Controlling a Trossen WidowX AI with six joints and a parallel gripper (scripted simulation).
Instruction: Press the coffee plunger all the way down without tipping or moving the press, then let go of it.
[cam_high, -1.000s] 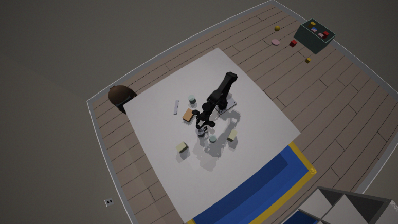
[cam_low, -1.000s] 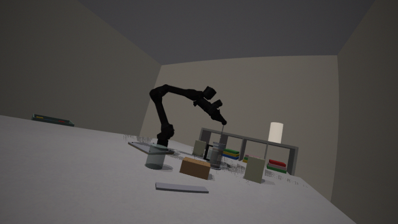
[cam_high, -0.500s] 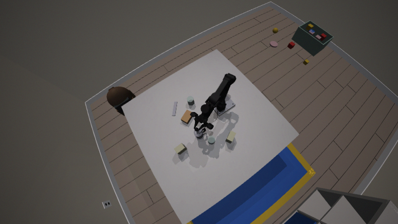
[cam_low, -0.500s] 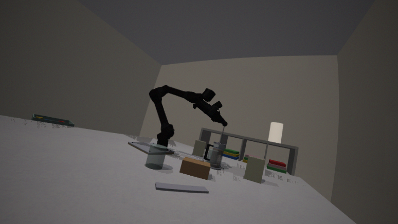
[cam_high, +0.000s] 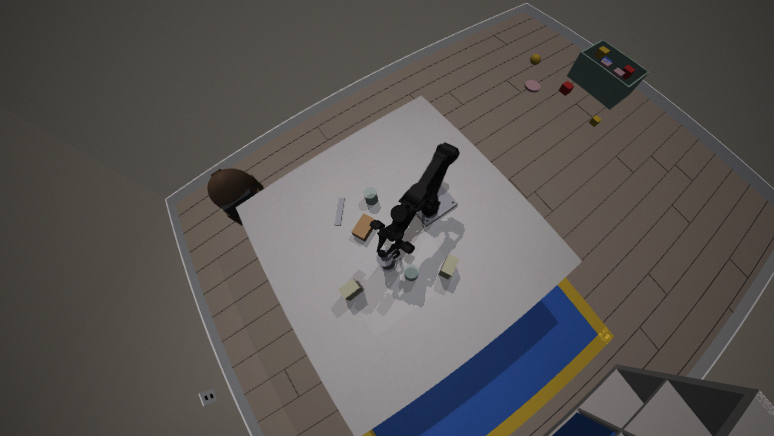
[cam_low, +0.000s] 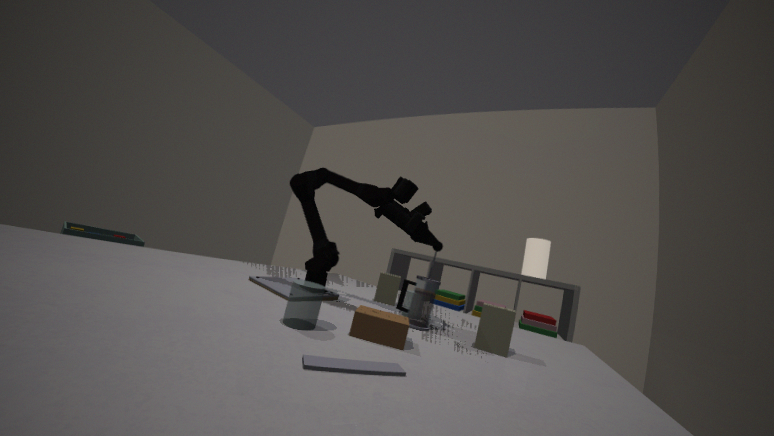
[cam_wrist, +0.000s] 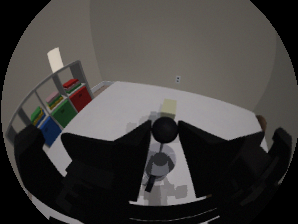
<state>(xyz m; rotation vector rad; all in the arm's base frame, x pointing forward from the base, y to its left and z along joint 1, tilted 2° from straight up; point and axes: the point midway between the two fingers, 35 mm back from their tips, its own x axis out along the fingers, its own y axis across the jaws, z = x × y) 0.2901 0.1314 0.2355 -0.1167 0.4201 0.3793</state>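
From above, the arm reaches out from its base over the white table (cam_high: 324, 303), and the gripper (cam_high: 391, 250) sits right on top of the coffee press (cam_high: 387, 262). You can barely see the press under it. A small cup (cam_high: 411, 272) stands just beside it and a brown box (cam_high: 362, 226) is near the other side.

The side view is the clearest: the press (cam_low: 421, 302) stands upright on the table behind the brown box (cam_low: 379, 326), with its thin rod (cam_low: 433, 262) sticking up. So the plunger looks mostly unpressed to me. The gripper (cam_low: 436, 246) is pinched onto the knob at the top.

From the wrist camera, the jaws are about a third open and clamped on the round black knob (cam_wrist: 164, 129), with the glass body below.

My worry: the arm comes in slanted, so any sideways push going down could bend the rod over and tip or slide the press into that cup.
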